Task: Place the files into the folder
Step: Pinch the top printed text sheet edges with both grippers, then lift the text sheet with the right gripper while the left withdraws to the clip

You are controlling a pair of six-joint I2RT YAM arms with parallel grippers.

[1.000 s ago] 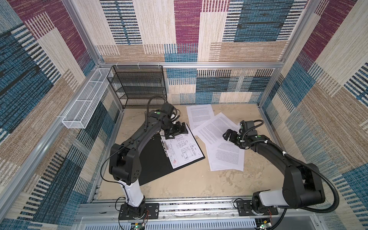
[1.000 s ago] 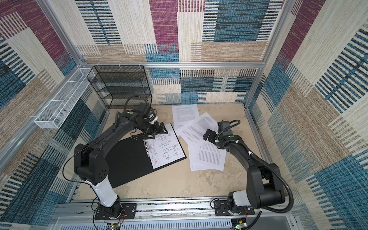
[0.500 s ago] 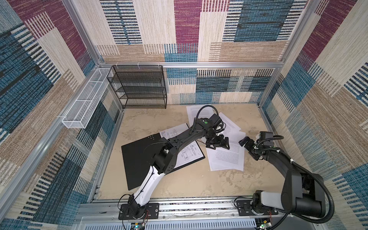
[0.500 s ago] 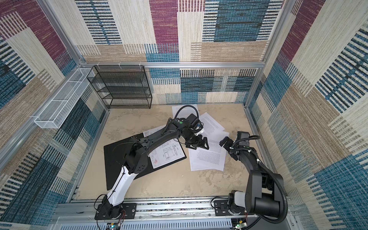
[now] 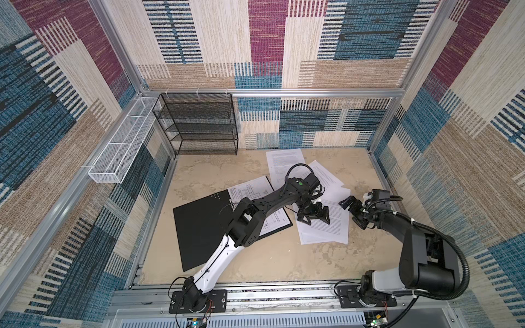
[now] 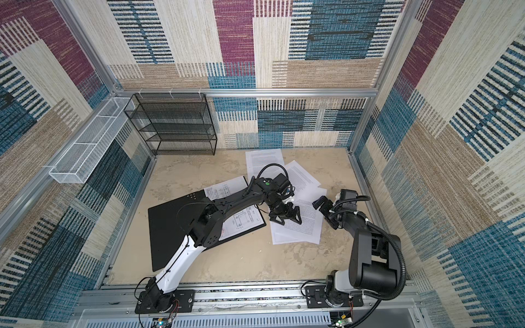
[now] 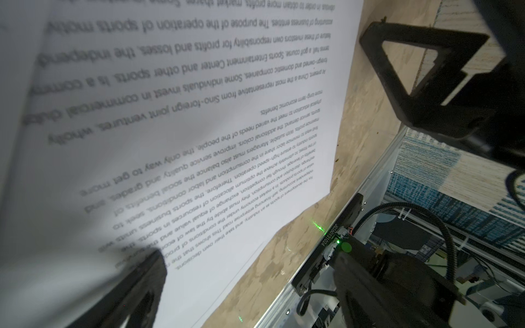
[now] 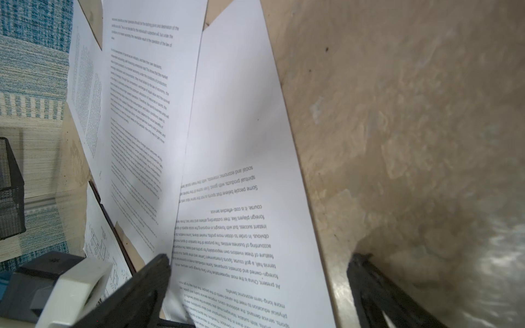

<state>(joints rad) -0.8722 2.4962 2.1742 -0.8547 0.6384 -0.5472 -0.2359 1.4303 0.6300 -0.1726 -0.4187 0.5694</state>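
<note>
A black flat folder (image 5: pixel 199 235) lies open on the beige stone-patterned counter (image 5: pixel 255 261), left of centre in both top views. A white paper sheet with line drawings (image 5: pixel 250 189) rests on the folder's right half, partly hidden under the left arm. Just right of the folder, three white sheets of dense printed text overlap in a loose fan on the counter: the nearest text sheet (image 5: pixel 326 233), the middle text sheet (image 5: pixel 326 177) and the far text sheet (image 5: pixel 284 162) towards the back wall. The left pincer (image 5: pixel 314 220) reaches across the middle and points down over the nearest text sheet, jaws spread wide and holding nothing; whether its black fingers (image 7: pixel 426 71) touch the paper cannot be told. The right pincer (image 5: pixel 351 214) sits at that sheet's right edge, equally wide and empty; in the right wrist view the sheet's edge runs between its fingers (image 8: pixel 142 284). A black wire-mesh rack (image 5: pixel 199 125) stands at the back left
</note>
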